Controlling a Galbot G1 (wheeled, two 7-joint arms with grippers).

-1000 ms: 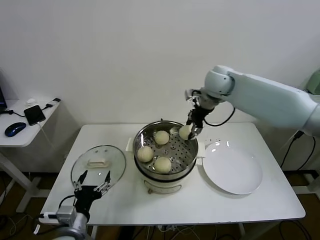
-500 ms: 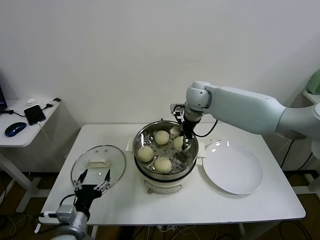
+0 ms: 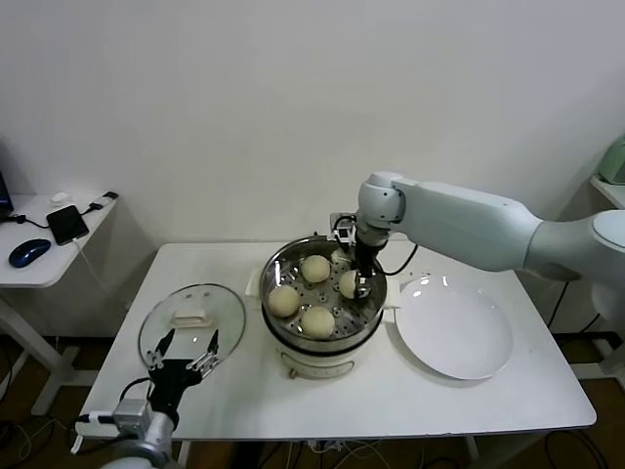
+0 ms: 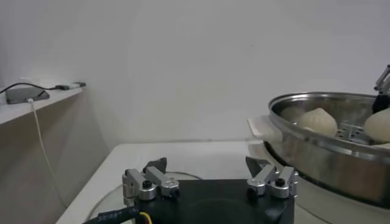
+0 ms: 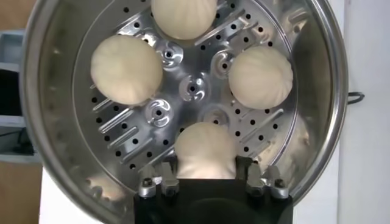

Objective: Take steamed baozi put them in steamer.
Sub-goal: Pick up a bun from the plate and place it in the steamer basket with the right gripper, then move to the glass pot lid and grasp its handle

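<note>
1. A white surface [image 3: 469, 401] fills the lower half of the head view. At its centre stands the steamer [image 3: 322, 332], a shiny round pot on a cream base.
2. Four steamed baozi [image 5: 127, 69] sit on the perforated tray inside. Three lie free; the fourth [image 3: 350, 283] is on the right side of the tray.
3. The right claw [image 3: 358, 286] reaches down into the pot from the upper right. In its wrist view its fingers sit on either side of the fourth bun [image 5: 205, 150], opening to release it as it rests on or just above the tray; which, I cannot tell.
4. The left claw [image 3: 184, 358] waits at the lower left, spread wide and empty, over the edge of a glass lid [image 3: 191, 319].
5. A white plate [image 3: 454, 332] lies bare at the right of the pot.
6. Risks, as I judge them: soft dough may stick to the fingers and lift out when the claw rises. The claw may also clip the pot's rim on the way up, or nudge the neighbouring bun.
</note>
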